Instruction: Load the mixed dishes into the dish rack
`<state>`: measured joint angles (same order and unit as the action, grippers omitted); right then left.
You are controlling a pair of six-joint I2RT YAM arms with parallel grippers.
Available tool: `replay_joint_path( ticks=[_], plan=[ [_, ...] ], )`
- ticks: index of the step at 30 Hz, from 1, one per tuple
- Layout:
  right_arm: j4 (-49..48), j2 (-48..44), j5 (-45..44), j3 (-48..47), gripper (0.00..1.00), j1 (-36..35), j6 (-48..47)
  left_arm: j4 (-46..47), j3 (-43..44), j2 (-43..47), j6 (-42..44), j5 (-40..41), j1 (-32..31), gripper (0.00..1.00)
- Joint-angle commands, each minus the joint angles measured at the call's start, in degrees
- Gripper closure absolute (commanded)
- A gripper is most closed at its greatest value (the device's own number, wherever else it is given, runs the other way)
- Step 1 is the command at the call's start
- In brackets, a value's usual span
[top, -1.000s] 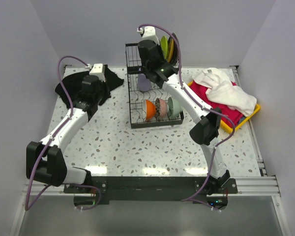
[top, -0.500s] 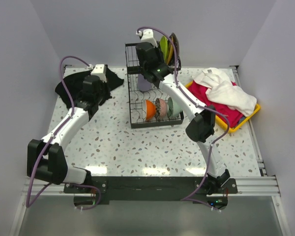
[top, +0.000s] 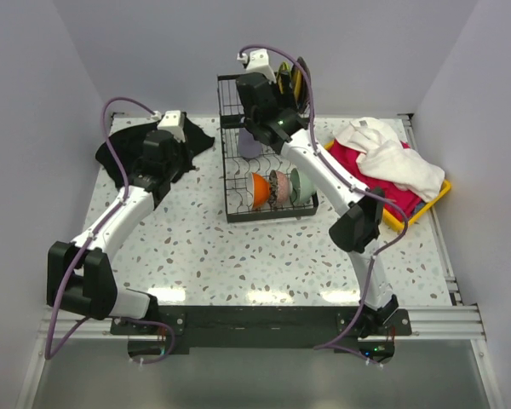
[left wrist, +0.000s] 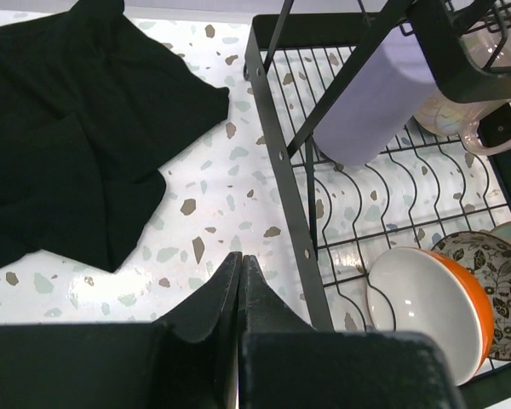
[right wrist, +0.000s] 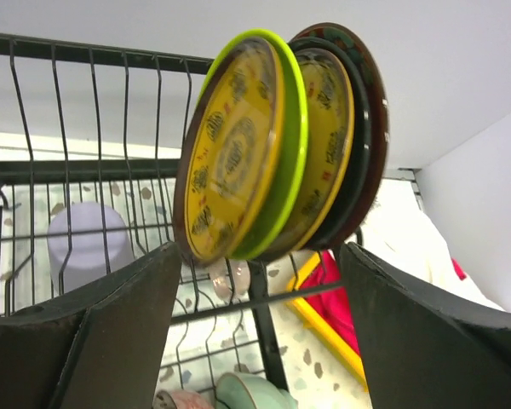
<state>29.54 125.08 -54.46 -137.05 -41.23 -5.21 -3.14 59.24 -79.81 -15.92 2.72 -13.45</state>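
The black wire dish rack (top: 229, 204) stands at the back centre. In its lower grid sit an orange bowl (top: 260, 189), a patterned bowl (top: 278, 187), a pale green bowl (top: 297, 182) and a lavender mug (top: 249, 143). Upright plates (right wrist: 238, 145), one lime-rimmed and one black-rimmed (right wrist: 358, 145), stand in the rack's raised part. My right gripper (right wrist: 255, 281) is open just below them, a finger on each side, holding nothing. My left gripper (left wrist: 241, 260) is shut and empty over the table, left of the rack frame (left wrist: 281, 170). A pinkish mug (left wrist: 460, 115) lies beside the lavender one.
A black cloth (top: 140, 149) lies on the table at the back left, under and beside my left arm. A yellow tray (top: 430, 207) heaped with red and white cloths sits right of the rack. Grey walls close in the back and both sides.
My right gripper has gone from nearly shut to wide open by the plates, with its arm shifting slightly. The left arm has stayed still and shut.
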Motion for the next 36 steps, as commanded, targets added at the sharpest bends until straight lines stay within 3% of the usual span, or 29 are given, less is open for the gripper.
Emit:
replay_joint_path(
  ticks=[1,7,8,11,14,15,19,22,27,29,30,36],
  plan=[
    [5.26,-6.68,1.36,1.78,0.18,-0.95,3.63,4.28,-0.62,2.29,-0.95,-1.14,0.53,0.94],
    [8.08,-15.11,3.39,9.68,0.14,-1.31,4.33,4.19,-1.15,3.69,-0.16,-4.02,0.53,0.7],
    [8.34,-16.43,4.44,12.83,0.13,-1.31,4.6,4.19,-1.41,3.87,-0.16,-4.47,0.53,0.61],
    [10.18,-21.88,5.32,20.03,0.11,-1.22,4.77,4.19,-1.5,4.14,-0.16,-5.97,0.53,0.49],
    [10.8,-28.55,7.69,29.34,0.08,-0.78,4.77,4.1,-1.32,4.22,0.1,-7.29,0.53,0.43],
    [13.15,-30.05,12.4,31.04,0.06,-0.34,7.12,4.1,-1.32,4.14,0.1,-8.07,0.53,0.42],
    [21.52,-34.98,28.38,37.54,0.01,7.97,16.36,4.63,-1.5,3.79,-0.16,-11.15,0.53,0.36],
    [23.46,-38.32,33.61,43.96,0.01,14.48,22.34,5.95,-2.99,3.87,-0.77,-13.53,0.62,0.33],
    [24.16,-44.29,37.76,51.53,0.01,21.01,26.04,6.65,-7.47,4.49,-0.6,-14.68,0.88,0.27],
    [24.08,-46.49,38.11,54.24,0.01,22.25,25.26,6.3,-9.4,4.23,0.8,-14.41,1.06,0.04],
    [23.9,-47.55,37.67,55.3,0.01,22.42,24.9,6.13,-9.93,4.05,1.15,-13.63,1.15,0.0],
    [23.82,-58.35,38.38,64.53,0.01,23.22,22.18,3.23,-11.17,1.86,1.42,-14.49,1.15,0.0]
  ],
)
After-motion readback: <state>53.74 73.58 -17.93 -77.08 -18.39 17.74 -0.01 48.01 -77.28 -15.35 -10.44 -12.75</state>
